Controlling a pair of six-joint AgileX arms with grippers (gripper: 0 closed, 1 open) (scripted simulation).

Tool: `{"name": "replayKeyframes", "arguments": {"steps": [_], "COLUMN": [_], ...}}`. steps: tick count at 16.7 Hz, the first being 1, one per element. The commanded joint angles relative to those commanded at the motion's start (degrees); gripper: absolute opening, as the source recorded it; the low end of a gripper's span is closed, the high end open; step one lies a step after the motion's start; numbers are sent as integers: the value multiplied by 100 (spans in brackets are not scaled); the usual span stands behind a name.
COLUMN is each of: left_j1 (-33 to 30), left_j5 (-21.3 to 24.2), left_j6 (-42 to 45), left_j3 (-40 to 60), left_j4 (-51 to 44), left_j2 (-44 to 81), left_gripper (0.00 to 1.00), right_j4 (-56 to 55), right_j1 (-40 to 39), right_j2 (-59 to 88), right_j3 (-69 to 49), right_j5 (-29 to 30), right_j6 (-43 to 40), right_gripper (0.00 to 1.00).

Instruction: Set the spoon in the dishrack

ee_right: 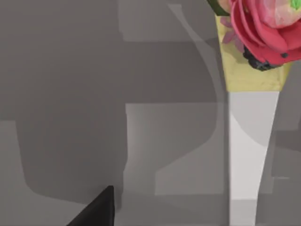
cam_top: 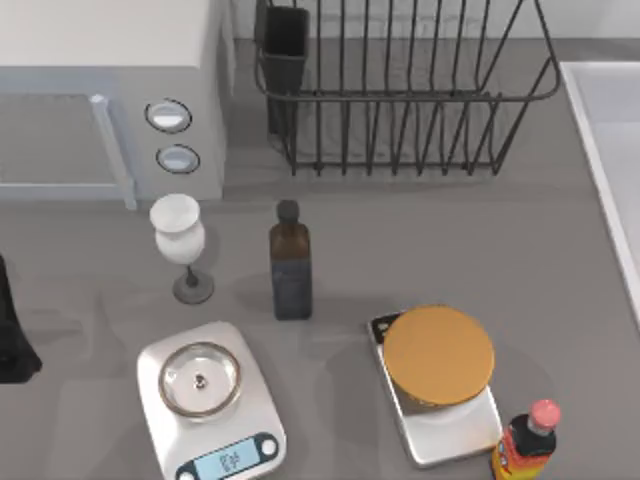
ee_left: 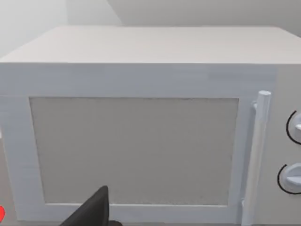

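- Dishrack (cam_top: pixel 400 90): black wire basket with upright tines and flared sides, stood at the far edge of the table (cam_top: pixel 420 250), right of centre in the top view. A dark rectangular cup (cam_top: pixel 285 45) sat at its left corner.
- Microwave (cam_top: pixel 110 90): white, at the far left, just beside the rack. It had two round dials and a vertical door handle, and its door was closed in the left wrist view.
- Goblet glass (cam_top: pixel 178 240): white, upright, in front of the microwave.
- Dark bottle (cam_top: pixel 290 272): upright, near the table's middle, right of the glass.
- White scale (cam_top: pixel 212 402): near left, with a round metal pan on top and a lit display at its front edge.
- Silver scale (cam_top: pixel 445 415): near right, with an orange round disc (cam_top: pixel 438 355) resting on it.
- Red-capped bottle (cam_top: pixel 525 445): touching or just beside the silver scale's right corner.
- Left arm (cam_top: pixel 12 340): parked at the table's left edge.
- Left gripper (ee_left: pixel 94 212): faced the microwave door; its grip could not be told.
- Right gripper (ee_right: pixel 96 209): above grey table surface, near a pink flower in yellow wrapping (ee_right: pixel 263 33); its grip could not be told.
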State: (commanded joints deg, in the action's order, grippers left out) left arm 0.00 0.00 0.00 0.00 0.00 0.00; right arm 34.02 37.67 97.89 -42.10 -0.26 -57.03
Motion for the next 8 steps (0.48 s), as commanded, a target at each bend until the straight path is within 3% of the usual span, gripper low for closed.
{"name": "replayKeyframes", "arguments": {"steps": [8], "left_j1": [0], "left_j5": [0], "left_j6": [0], "left_j3": [0], "left_j4": [0], "left_j2": [0], "left_gripper": [100], "right_j4": [0], "right_j1": [0], "right_j2": [0], "right_j3": [0], "right_j5": [0], "right_j6": [0], "right_gripper": [40]}}
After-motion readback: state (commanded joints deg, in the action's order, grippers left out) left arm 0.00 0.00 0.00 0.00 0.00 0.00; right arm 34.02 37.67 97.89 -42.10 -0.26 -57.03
